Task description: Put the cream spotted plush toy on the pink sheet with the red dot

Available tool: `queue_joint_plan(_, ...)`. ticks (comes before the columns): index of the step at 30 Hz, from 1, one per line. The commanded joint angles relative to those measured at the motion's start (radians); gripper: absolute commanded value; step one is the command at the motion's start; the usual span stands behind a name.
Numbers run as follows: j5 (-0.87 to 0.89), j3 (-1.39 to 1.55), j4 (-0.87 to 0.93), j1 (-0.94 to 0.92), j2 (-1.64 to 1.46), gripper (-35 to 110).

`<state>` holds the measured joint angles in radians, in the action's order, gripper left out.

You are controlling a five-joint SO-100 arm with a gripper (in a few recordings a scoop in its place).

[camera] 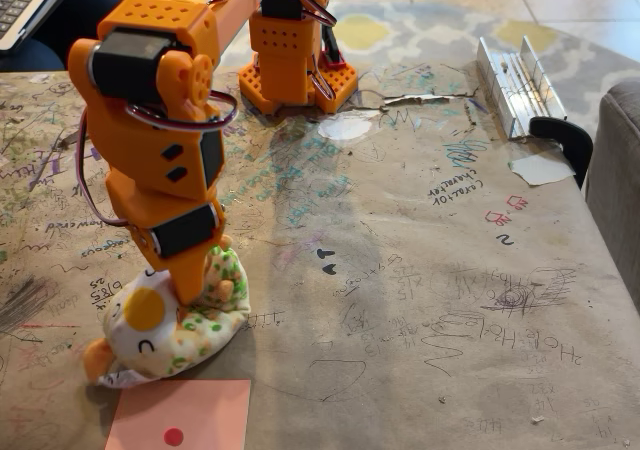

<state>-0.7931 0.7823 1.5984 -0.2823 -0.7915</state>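
Note:
The cream spotted plush toy lies on the table at the lower left of the fixed view, its yellow beak patch facing up and its green and orange spotted fabric bunched beside the fingers. My orange gripper comes straight down into the toy's upper right part, and its jaws look closed on the fabric. The front finger hides the grip point itself. The pink sheet with the red dot lies flat at the bottom edge, just in front of the toy, and its near corner touches or almost touches the toy.
The table is covered in scribbled brown paper. The arm's base stands at the back centre. A metal rail with a black clamp sits at the back right. A grey couch borders the right edge, and a laptop is at the top left.

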Motion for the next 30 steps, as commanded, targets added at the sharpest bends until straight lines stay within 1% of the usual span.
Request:
queue_joint_plan(1, 0.034, -0.089, 0.0, -0.044, -0.095, 0)
queue_joint_plan(3, 0.084, -0.241, 0.021, -0.071, -0.083, 0)
queue_joint_plan(4, 0.112, -0.396, 0.063, -0.066, -0.037, 0)
queue_joint_plan(5, 0.129, -0.638, 0.132, -0.058, 0.052, 0)
queue_joint_plan(6, 0.155, -0.876, 0.152, -0.049, 0.147, 0)
queue_joint_plan(8, 0.16, -1.103, 0.137, -0.029, 0.235, 0)
queue_joint_plan(16, 0.241, -1.175, -0.037, 0.021, 0.21, 0)
queue_joint_plan(20, 0.242, -1.17, -0.124, 0.054, 0.175, 0)
queue_joint_plan(24, 0.238, -1.241, -0.27, 0.086, 0.288, 0)
queue_joint_plan(26, 0.23, -1.285, -0.298, 0.095, 0.347, 0)
queue_joint_plan(27, 0.229, -1.287, -0.282, 0.097, 0.356, 12)
queue_joint_plan(28, 0.227, -1.298, -0.259, 0.097, 0.368, 28)
queue_joint_plan(29, 0.224, -1.308, -0.232, 0.095, 0.382, 35)
queue_joint_plan(30, 0.206, -1.313, -0.206, 0.095, 0.393, 38)
